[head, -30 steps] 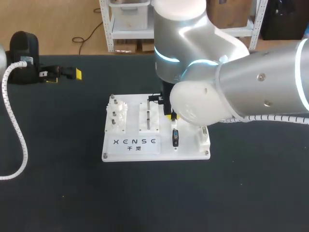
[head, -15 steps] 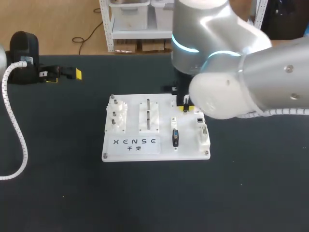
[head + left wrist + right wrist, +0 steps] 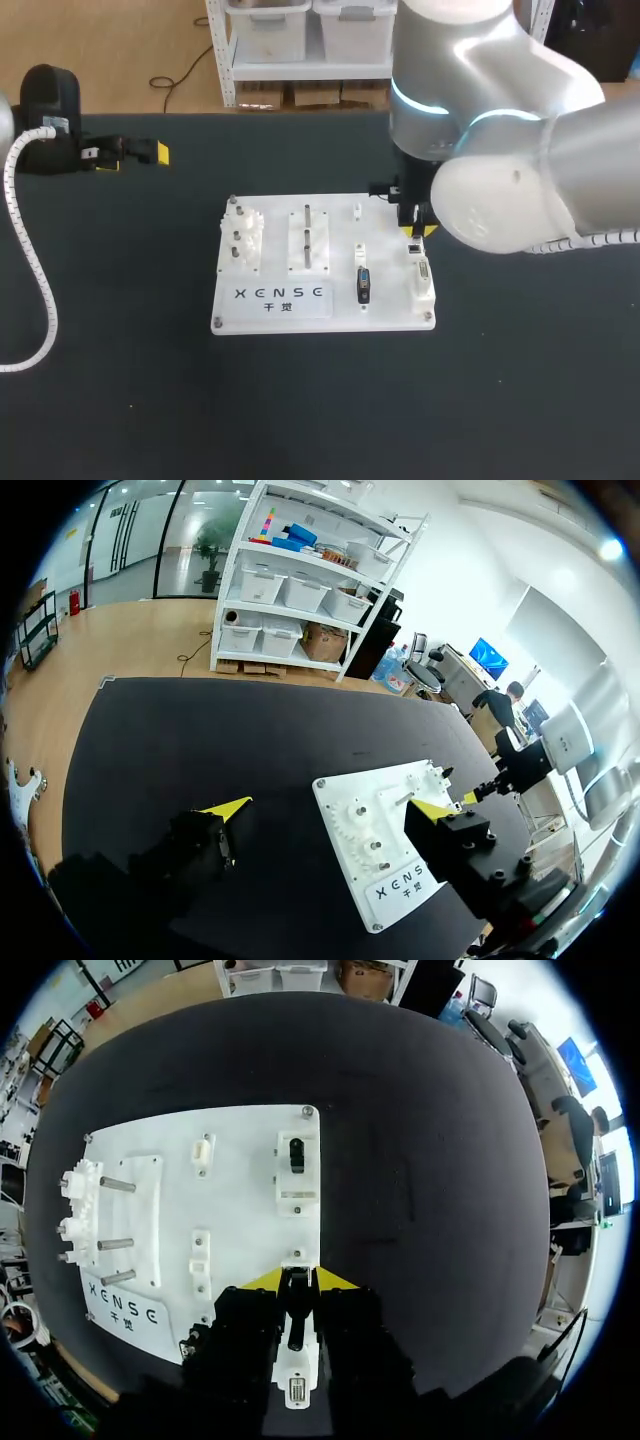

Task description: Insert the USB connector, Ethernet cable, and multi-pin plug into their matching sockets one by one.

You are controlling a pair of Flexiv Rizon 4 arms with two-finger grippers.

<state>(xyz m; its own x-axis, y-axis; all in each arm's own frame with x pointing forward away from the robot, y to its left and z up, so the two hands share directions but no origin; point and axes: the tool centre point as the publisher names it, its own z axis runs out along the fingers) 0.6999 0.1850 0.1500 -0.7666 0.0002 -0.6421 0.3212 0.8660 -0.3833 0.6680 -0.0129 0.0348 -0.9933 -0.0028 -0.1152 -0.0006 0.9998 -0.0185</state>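
Observation:
The white socket board (image 3: 275, 310) (image 3: 245, 1230) (image 3: 395, 845) lies mid-table. My right gripper (image 3: 415, 232) (image 3: 300, 1280) hangs over the board's right-hand column of sockets, shut on a slim black plug (image 3: 296, 1310); I cannot tell which kind. Ahead of it on that column is a white block with a black plug standing in it. A small dark socket (image 3: 413, 246) and a white socket block (image 3: 424, 278) sit just in front of the gripper. A black multi-pin plug (image 3: 363, 286) stands in the neighbouring column. My left gripper (image 3: 140, 152) (image 3: 330, 808) is open and empty, far off at the table's back left.
White gears (image 3: 245, 240) (image 3: 78, 1200) and upright pegs (image 3: 307, 240) (image 3: 120, 1230) fill the board's left half. A white corrugated hose (image 3: 40, 290) from my left arm loops across the left side of the black table (image 3: 320, 400).
My right arm has swung to the right along the board's back, from the middle column to the right-hand column. Its grip is unchanged. The left arm has stayed put.

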